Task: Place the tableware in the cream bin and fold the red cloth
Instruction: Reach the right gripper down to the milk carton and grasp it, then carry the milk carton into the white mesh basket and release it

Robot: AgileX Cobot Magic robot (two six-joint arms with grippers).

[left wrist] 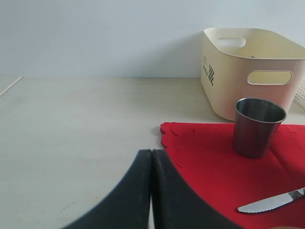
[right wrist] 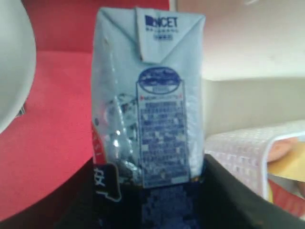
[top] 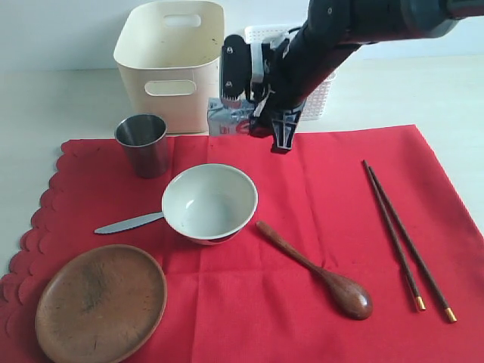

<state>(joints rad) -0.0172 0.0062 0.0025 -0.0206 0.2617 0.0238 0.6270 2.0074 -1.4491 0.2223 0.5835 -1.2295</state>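
On the red cloth (top: 318,189) stand a steel cup (top: 142,144), a white bowl (top: 209,202), a butter knife (top: 128,223), a brown wooden plate (top: 100,301), a dark spoon (top: 321,272) and chopsticks (top: 401,234). The cream bin (top: 170,64) sits behind the cloth's far left part. My right gripper (right wrist: 150,176) hovers at the cloth's far edge beside the bin, its jaws closed against both sides of a small blue-white carton (right wrist: 150,95). My left gripper (left wrist: 152,152) is shut and empty, over bare table left of the cloth's scalloped corner (left wrist: 164,129). The cup (left wrist: 257,126) is beyond it.
A white lattice basket (top: 321,98) with food pieces stands right of the cream bin, behind my right arm. The carton (top: 225,117) is held in my right gripper just right of the bin. Pale tabletop (left wrist: 71,124) stretches left of the cloth.
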